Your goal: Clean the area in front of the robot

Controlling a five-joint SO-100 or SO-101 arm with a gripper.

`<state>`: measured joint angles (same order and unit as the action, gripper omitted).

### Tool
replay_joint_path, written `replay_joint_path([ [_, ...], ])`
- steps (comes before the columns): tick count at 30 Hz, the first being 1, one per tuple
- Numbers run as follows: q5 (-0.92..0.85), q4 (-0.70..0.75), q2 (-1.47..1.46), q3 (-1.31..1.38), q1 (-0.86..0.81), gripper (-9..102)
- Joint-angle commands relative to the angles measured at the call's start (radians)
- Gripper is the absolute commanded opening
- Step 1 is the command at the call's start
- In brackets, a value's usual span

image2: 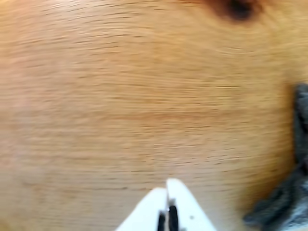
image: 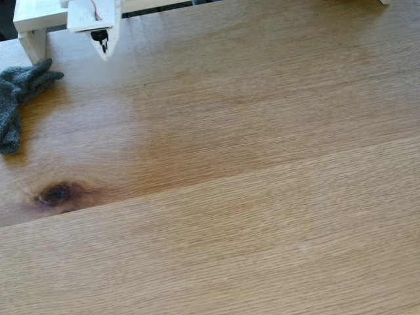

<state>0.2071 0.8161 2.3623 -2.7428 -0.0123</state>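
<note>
In the fixed view the desk (image: 262, 197) takes almost all the picture: wide light-brown planks, an amber patch in the middle left and one dark knot (image: 58, 193) near the left edge. A grey cloth (image: 18, 98) lies crumpled on the desk at the left border, above the knot and well apart from it; its left side is cut off by the frame. At the top left the arm (image: 92, 14) comes in from above, white, and only its lower end can be seen. Its jaws (image: 104, 47) point down over the desk, to the right of the cloth and not touching it. Beside the arm stands a white frame (image: 31, 33), also cut off at the top.

In the wrist view the picture is blurred. The jaws (image2: 168, 190) rise from the bottom edge, the two white fingers pressed together with only a thin dark line between them, and nothing is held. The knot (image2: 237, 8) is at the top right. The cloth (image2: 291, 192) is at the right border, partly cut off, near the jaws but apart from them.
</note>
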Motion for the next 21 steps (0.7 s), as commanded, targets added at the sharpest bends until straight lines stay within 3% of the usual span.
replay_joint_path([
  [1, 0.048, 0.000, 0.086, 0.028, 0.052, 0],
  [4, 0.035, 0.037, 0.192, 0.026, 0.061, 0],
  [8, -0.026, 0.215, 0.411, -0.012, 0.075, 0],
  [15, -0.140, 0.360, 0.838, -0.316, 0.055, 0],
  [21, -0.126, 0.469, 0.942, -0.557, 0.052, 0],
])
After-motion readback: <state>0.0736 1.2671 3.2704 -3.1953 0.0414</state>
